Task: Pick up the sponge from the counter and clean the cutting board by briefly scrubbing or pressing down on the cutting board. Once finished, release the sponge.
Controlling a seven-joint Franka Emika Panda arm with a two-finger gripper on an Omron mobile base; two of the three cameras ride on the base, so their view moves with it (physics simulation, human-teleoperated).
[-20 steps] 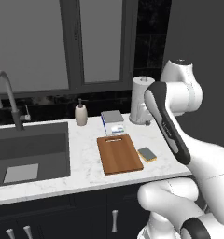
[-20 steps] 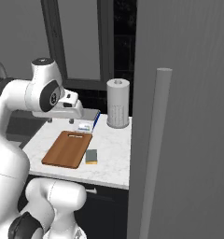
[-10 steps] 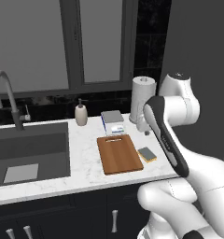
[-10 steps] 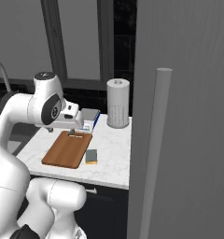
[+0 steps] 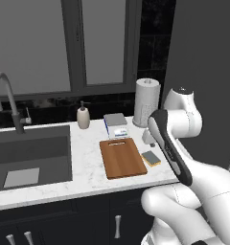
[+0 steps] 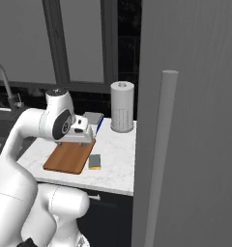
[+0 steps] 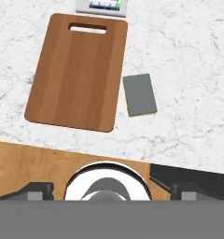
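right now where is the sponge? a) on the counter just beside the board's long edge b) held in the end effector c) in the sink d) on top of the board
a: the sponge lies flat on the counter next to the board, a thin strip of counter between them, and nothing grips it.

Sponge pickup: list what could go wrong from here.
1. The sponge lies close beside the board; a finger of the open hand coming down on that side may land on the board's edge instead of the counter.
2. The sponge is thin and flat, so the fingers might close above it and miss.
3. The box sits just behind the board; wide scrubbing could push it.
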